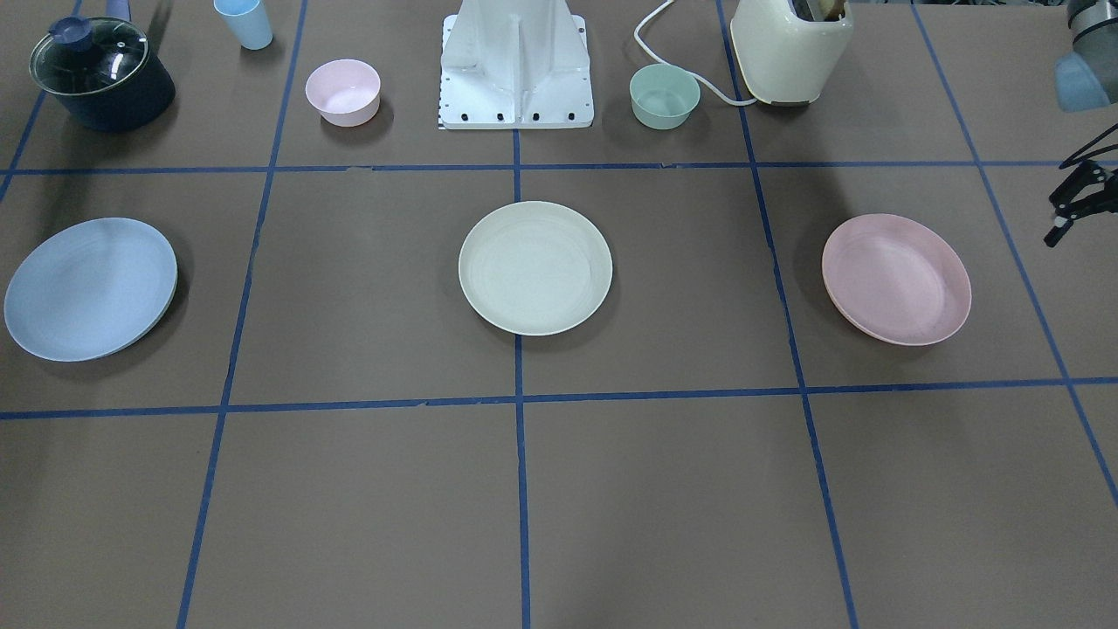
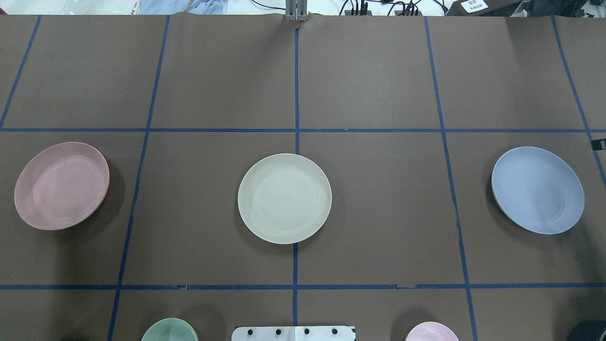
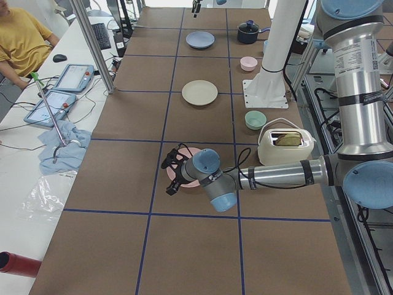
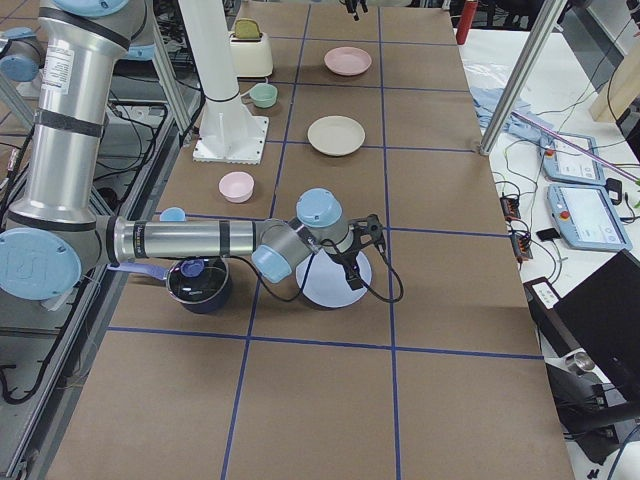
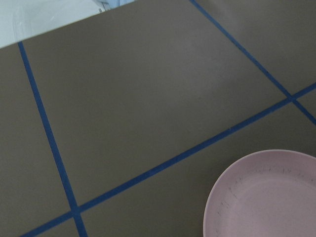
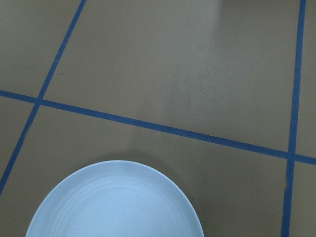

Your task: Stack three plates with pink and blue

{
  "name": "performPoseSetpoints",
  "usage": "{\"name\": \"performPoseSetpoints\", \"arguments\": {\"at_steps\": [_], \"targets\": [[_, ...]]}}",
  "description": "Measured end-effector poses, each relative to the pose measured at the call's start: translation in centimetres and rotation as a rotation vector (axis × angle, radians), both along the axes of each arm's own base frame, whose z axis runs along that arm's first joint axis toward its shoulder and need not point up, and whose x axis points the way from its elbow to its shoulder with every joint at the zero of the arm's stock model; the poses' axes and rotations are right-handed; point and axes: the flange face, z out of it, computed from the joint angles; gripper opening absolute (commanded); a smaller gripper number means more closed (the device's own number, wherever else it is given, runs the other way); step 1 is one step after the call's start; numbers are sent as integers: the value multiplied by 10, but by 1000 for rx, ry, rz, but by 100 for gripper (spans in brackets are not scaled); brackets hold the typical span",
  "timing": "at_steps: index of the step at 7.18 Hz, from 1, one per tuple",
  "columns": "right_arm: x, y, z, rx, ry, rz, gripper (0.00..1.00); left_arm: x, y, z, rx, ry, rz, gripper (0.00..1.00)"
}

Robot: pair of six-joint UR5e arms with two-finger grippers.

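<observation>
Pink plate, cream plate and blue plate lie flat in one row on the table, well apart, unstacked, cream in the middle. Left claw hangs near the pink plate's outer side, fingers spread wide, holding nothing. Right claw hangs near the blue plate's outer side, fingers spread wide.
</observation>
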Motion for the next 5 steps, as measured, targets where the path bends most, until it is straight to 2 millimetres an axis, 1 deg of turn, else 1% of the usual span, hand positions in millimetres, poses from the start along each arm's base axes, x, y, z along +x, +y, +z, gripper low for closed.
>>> {"name": "performPoseSetpoints", "arguments": {"at_steps": [1, 2, 3, 4, 5], "targets": [[0, 3, 2, -1, 0, 1, 100, 24, 11, 17, -28, 21, -22, 92], [1, 5, 4, -2, 0, 2, 100, 44, 18, 25, -54, 41, -39, 74], [1, 6, 4, -4, 0, 2, 100, 60, 23, 27, -77, 54, -57, 42], [1, 6, 5, -5, 0, 3, 100, 76, 26, 28, -97, 65, -68, 8], [1, 6, 5, -6, 0, 3, 100, 87, 29, 27, -109, 72, -72, 0]]}}
